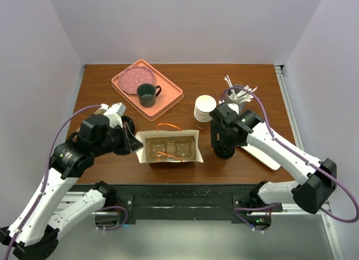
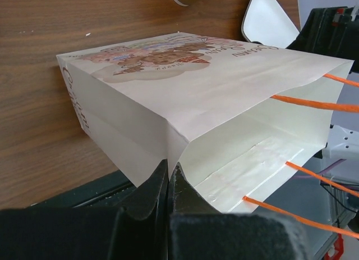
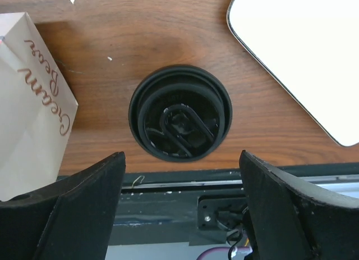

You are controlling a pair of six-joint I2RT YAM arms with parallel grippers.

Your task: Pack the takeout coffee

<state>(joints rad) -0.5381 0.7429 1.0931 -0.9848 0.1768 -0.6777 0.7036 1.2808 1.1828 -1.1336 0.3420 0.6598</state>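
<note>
The takeout coffee [image 3: 180, 121] stands on the table near its front edge; from above only its round black sip lid shows. My right gripper [image 3: 182, 159] hovers straight over it, open, fingers wide apart on either side and touching nothing. In the top view this gripper [image 1: 222, 146] covers most of the cup [image 1: 224, 156]. A white paper bag [image 1: 168, 137] with orange handles stands open at the centre, a brown cup carrier [image 1: 167, 150] inside. My left gripper [image 2: 168, 169] is shut on the bag's [image 2: 213, 86] left rim, pinching the paper fold.
At the back left, a pink tray [image 1: 168, 97] carries a dark green mug [image 1: 148, 94] and a pink plate [image 1: 137, 77]. A stack of white cups [image 1: 205, 109] and some stirrers [image 1: 241, 93] stand behind the right arm. A white tray [image 3: 303, 52] lies right of the coffee.
</note>
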